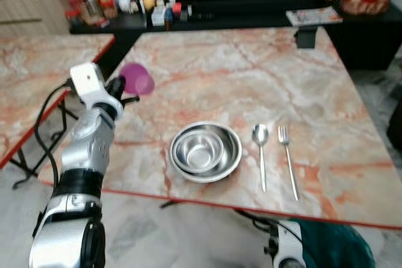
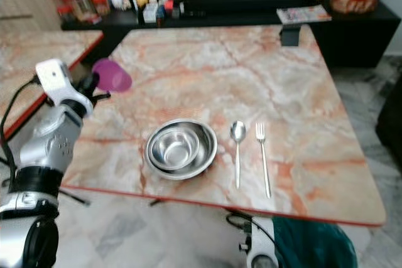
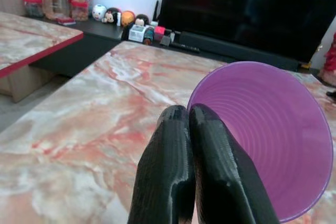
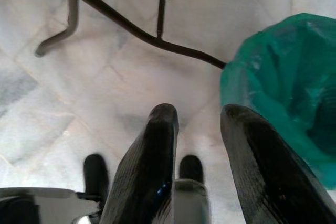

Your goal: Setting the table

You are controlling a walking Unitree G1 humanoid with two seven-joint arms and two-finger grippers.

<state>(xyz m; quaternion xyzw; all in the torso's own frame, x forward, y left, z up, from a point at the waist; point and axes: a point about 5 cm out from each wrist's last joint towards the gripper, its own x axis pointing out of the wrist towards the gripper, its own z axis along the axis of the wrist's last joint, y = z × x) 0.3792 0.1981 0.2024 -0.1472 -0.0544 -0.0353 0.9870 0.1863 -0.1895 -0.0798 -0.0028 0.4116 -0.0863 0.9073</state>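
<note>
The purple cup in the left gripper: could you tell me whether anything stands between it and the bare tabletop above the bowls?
Nothing visible does. The purple cup, held by the left gripper, hangs over the table left of the nested steel bowls; the marble between them is bare.

Head pair looks forward-down, sharing marble table (image 1: 264, 73); left wrist looks across tabletop from well above it; right wrist faces floor (image 4: 105, 87).

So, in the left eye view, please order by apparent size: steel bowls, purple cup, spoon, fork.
1. steel bowls
2. purple cup, held by the left pincer
3. fork and spoon: nearly alike, not ranked.
</note>
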